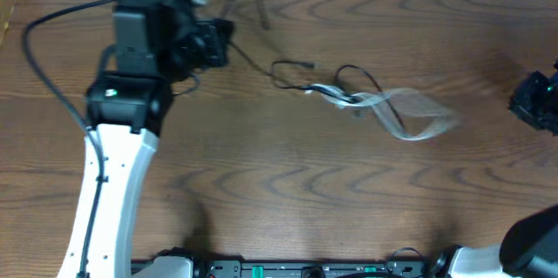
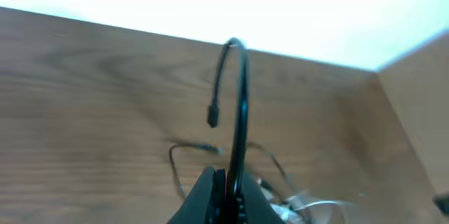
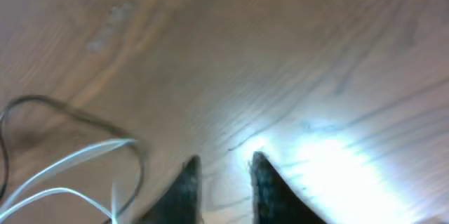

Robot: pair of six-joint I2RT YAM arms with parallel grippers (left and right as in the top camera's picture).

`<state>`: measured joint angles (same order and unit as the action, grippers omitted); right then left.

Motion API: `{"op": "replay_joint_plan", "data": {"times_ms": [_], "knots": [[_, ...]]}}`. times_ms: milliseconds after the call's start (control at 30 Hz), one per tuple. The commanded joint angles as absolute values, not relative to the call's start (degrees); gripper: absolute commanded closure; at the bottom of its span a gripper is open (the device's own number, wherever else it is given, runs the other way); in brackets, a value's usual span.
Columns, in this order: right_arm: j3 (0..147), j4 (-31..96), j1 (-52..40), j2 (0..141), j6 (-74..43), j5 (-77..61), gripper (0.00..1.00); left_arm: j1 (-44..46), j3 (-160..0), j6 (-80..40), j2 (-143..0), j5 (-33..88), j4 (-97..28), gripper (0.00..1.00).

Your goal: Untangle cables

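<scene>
**Left claw** (image 2: 228,185): pinched shut on the black cable (image 2: 242,97). The short free end arches up above the claw and ends in a plug (image 2: 212,117) that hangs clear of the table (image 1: 279,191). Ahead of this claw the cord hangs through the air down to the knot (image 1: 349,97), where it crosses the white cable (image 1: 410,114). The white loop lies beyond the knot and looks smeared from overhead.

**Right claw** (image 3: 221,182): jaws a little apart, with only bare wood between them. The white strands lie off to its left, near but not touching.

**Hazards, as I judge them:**
- The grip sits close to the cord's end, so a hard pull may draw the plug out through it.
- With the white cable unheld, pulling may drag the whole bundle, or tighten the crossing rather than free it.
- The right claw, reaching left, may close on both cords at once.
</scene>
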<state>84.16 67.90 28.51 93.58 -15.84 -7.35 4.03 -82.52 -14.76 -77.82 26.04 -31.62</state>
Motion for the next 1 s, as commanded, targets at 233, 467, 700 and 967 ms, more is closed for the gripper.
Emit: {"op": "replay_joint_plan", "data": {"times_ms": [233, 467, 700, 967], "knots": [[84.71, 66.81, 31.18, 98.00, 2.61, -31.03, 0.30, -2.87, -83.37, -19.51, -76.62, 32.05, -28.27, 0.92], [84.71, 66.15, 23.44, 97.80, 12.99, -47.31, 0.22, 4.03, -84.18, -23.51, -76.53, 34.13, -21.37, 0.93], [84.71, 59.44, 9.19, 97.80, 13.91, -54.85, 0.18, 6.20, -86.41, -31.03, -76.49, 38.83, -13.98, 0.92], [84.71, 48.97, -6.31, 97.84, 12.16, -54.52, 0.17, 6.20, -87.79, -40.40, -76.49, 47.66, -6.28, 0.93]]}}
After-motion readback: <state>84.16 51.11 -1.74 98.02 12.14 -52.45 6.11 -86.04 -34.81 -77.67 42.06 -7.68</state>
